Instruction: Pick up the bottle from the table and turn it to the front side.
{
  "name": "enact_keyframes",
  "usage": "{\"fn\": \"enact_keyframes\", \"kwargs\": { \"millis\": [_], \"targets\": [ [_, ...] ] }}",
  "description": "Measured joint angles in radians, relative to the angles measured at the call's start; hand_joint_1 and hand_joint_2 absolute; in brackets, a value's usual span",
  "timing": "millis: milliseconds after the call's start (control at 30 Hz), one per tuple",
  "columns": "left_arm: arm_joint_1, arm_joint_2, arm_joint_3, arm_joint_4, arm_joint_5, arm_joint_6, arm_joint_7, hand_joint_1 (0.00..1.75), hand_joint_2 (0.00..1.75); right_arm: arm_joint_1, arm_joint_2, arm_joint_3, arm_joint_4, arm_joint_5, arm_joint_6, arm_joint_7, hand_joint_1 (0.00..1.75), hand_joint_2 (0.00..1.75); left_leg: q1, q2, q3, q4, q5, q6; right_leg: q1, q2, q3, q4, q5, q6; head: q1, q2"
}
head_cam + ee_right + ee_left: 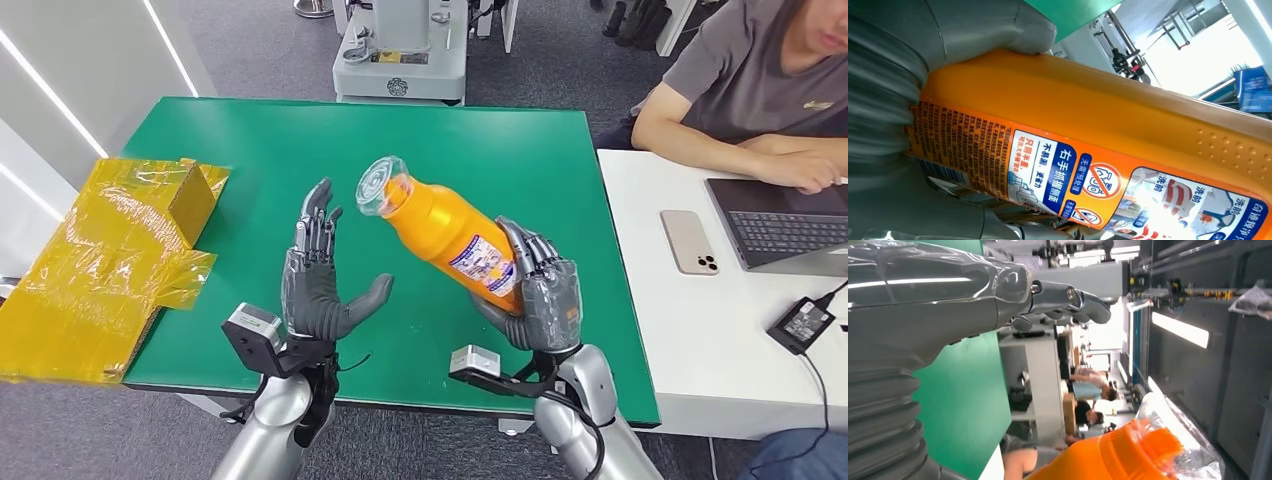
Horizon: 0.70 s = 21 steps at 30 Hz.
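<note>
An orange bottle (440,228) with a clear cap is lifted off the green table (270,140), tilted with its cap up and to the left. My right hand (540,290) grips its lower end, fingers wrapped round the labelled body (1088,130). My left hand (318,280) stands beside it to the left, fingers spread and upright, touching nothing. From the left wrist, the left hand's fingers (1068,297) reach out with the bottle's cap (1168,440) apart from them.
Yellow crinkled wrapping with a box (110,250) lies over the table's left edge. A white desk (700,330) on the right carries a phone (690,241), a laptop and a charger; a person (760,90) sits there. A machine base (400,60) stands behind.
</note>
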Motion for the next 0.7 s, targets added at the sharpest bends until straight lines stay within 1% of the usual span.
{"fn": "enact_keyframes", "kwargs": {
  "millis": [233, 333, 467, 700],
  "targets": [
    [-0.014, 0.000, 0.000, 0.025, 0.040, -0.115, 0.021, 0.00, 1.75, -0.021, 0.000, 0.040, 0.035, -0.077, 0.024, -0.019, 1.75, 1.75, 0.000, 0.000, 0.000, 0.000, 0.000, 0.000, 0.000, 0.000, 0.000, 0.000, 0.000, 0.000, 0.000, 0.000],
    [-0.019, 0.000, 0.000, 0.030, 0.041, -0.134, 0.021, 0.00, 1.75, -0.025, 0.000, 0.061, 0.055, -0.082, 0.060, -0.009, 1.75, 1.75, 0.000, 0.000, 0.000, 0.000, 0.000, 0.000, 0.000, 0.000, 0.000, 0.000, 0.000, 0.000, 0.000, 0.000],
    [-0.021, 0.000, 0.000, 0.033, 0.035, -0.146, 0.021, 0.00, 1.75, -0.026, 0.000, 0.077, 0.081, -0.066, 0.109, 0.033, 1.75, 1.75, 0.000, 0.000, 0.000, 0.000, 0.000, 0.000, 0.000, 0.000, 0.000, 0.000, 0.000, 0.000, 0.000, 0.000],
    [-0.024, -0.001, 0.000, 0.041, 0.022, -0.167, 0.021, 0.00, 1.75, -0.026, 0.000, 0.081, 0.109, -0.067, 0.174, 0.044, 1.75, 1.75, 0.000, 0.000, 0.000, 0.000, 0.000, 0.000, 0.000, 0.000, 0.000, 0.000, 0.000, 0.000, 0.000, 0.000]
  ]
}}
